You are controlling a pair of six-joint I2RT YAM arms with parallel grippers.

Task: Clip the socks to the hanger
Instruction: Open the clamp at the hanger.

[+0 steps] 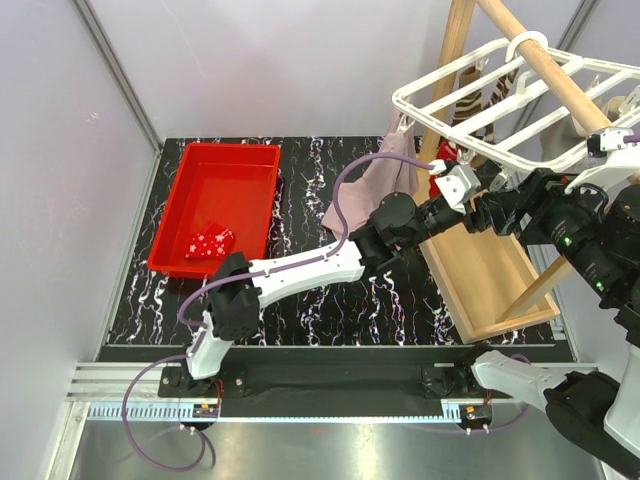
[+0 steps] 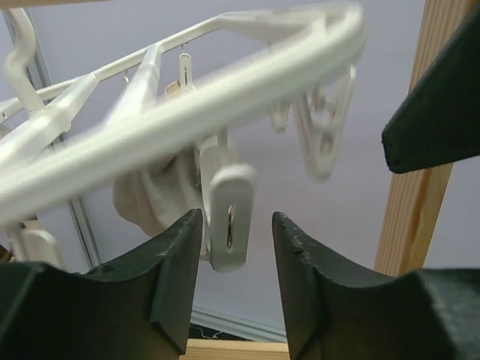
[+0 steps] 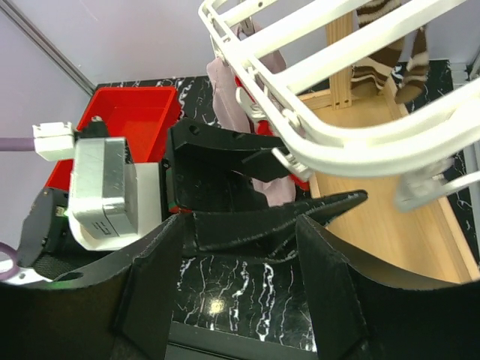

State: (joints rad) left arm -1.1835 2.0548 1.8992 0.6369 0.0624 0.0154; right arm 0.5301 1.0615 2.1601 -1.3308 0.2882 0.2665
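The white grid hanger hangs from a wooden pole. A brown-and-cream striped sock and a mauve-pink sock hang from it, with a red sock beside the mauve one. My left gripper is raised under the hanger's near-left corner. In the left wrist view it is open with a dangling white clip between its fingers, not squeezed, and a beige-grey sock behind. My right gripper is open and empty, close to the left gripper's black fingers.
A red plastic tub at the back left holds a red sock with white specks. A wooden frame lies on the black marbled table at the right. The wooden pole slants above. Grey walls close the back and the left.
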